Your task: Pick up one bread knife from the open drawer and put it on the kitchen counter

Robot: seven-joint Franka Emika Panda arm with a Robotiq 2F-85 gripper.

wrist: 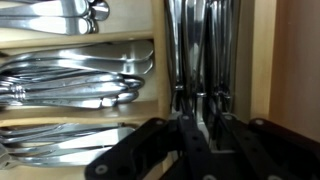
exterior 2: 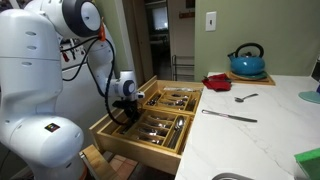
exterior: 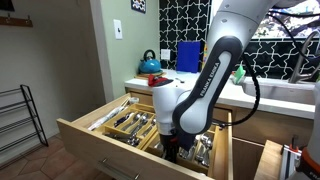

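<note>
We see the arm [exterior: 205,85] bent in front of the surface, wrist straight down into the drawer [exterior: 100,150]. In the wrist view the claw [wrist: 203,120] sits low over the knives [wrist: 200,50], in the compartment against the drawer's front wall. Its fingers [wrist: 183,135] stand narrowly apart with handles between them; we cannot tell whether they grip one. Divider and wall leave little room there. On the white surface [exterior 2: 265,135], one knife [exterior 2: 230,116] lies near the drawer-side edge and a kettle [exterior 2: 247,62] stands at the back.
</note>
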